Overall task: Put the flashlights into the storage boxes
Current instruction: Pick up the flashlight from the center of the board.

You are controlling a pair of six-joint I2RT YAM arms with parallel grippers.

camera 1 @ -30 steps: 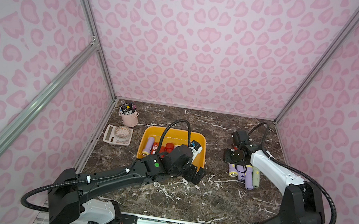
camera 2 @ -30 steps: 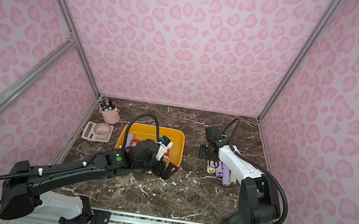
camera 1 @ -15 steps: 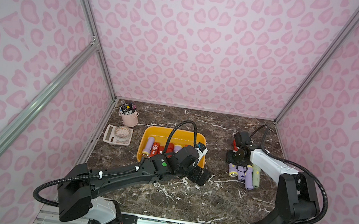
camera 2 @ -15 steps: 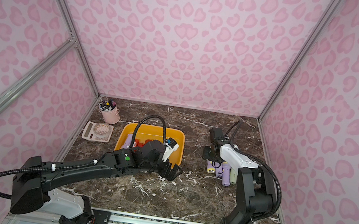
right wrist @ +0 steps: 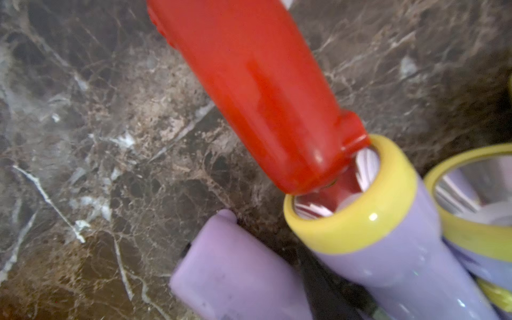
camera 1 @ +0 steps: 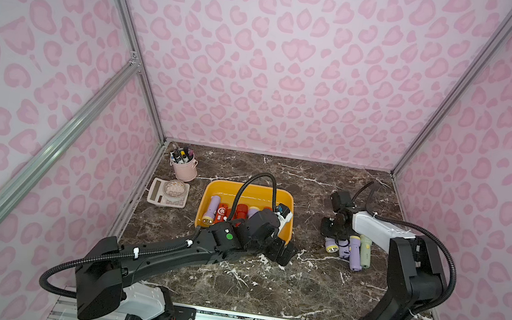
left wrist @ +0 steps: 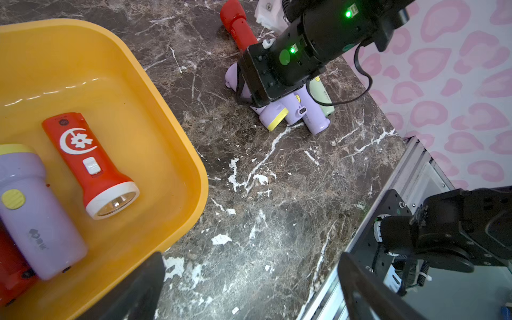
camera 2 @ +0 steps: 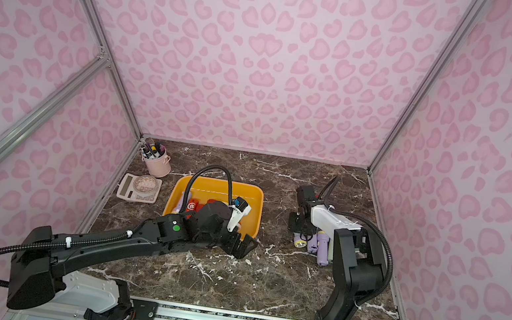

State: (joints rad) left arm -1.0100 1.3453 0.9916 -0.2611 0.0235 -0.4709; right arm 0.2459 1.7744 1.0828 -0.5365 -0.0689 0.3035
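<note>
Several torches (camera 1: 213, 206) are lying in the tray (camera 1: 229, 188); a heap (camera 1: 354, 253) is lying on the table (camera 1: 295, 296). Left gripper (camera 1: 285, 254) is hanging wide, empty. Right gripper (camera 1: 335, 232) closure cannot be told; lifting may dislodge the red torch (right wrist: 249, 91) leaning on a lilac head (right wrist: 360, 216).

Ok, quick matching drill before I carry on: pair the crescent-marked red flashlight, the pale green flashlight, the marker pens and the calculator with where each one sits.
Things
1. red flashlight with the white crescent mark
2. pale green flashlight
3. marker pens
4. calculator

Places
A. standing in the pink cup
B. in the cluster of flashlights on the marble tabletop, outside the tray
C. lying in the yellow tray
D. flat on the tabletop by the side wall, in front of the pink cup

Pairs: 1-C, 2-B, 3-A, 4-D
</note>
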